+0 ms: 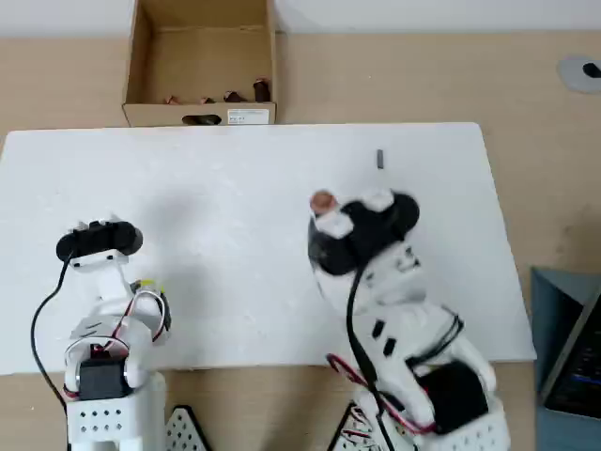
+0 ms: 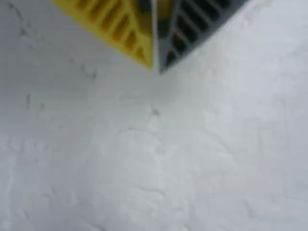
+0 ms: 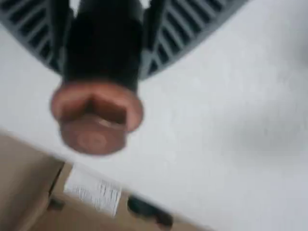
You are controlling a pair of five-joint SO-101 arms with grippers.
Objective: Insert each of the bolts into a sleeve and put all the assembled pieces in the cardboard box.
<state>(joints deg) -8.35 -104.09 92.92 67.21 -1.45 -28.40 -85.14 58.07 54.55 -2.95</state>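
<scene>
One cardboard box (image 1: 141,66) holds what look like four sleeved bolts (image 1: 232,96) along its front wall, while one more sleeved bolt (image 3: 96,115) and one small dark loose piece (image 1: 380,159) are out in front of the box over the one white worktop (image 1: 188,235).

1. The left arm (image 1: 108,319) sits folded over its base at the near left, with the wrist bent down.
2. The left gripper (image 2: 156,67) points at the table, its yellow and grey fingers pressed together at the tips.
3. The right arm (image 1: 394,301) leans from the near right toward the middle.
4. The right gripper (image 3: 103,67) clamps a black sleeve (image 3: 101,33), with a copper bolt (image 3: 96,120) head sticking out past its fingertips.
</scene>
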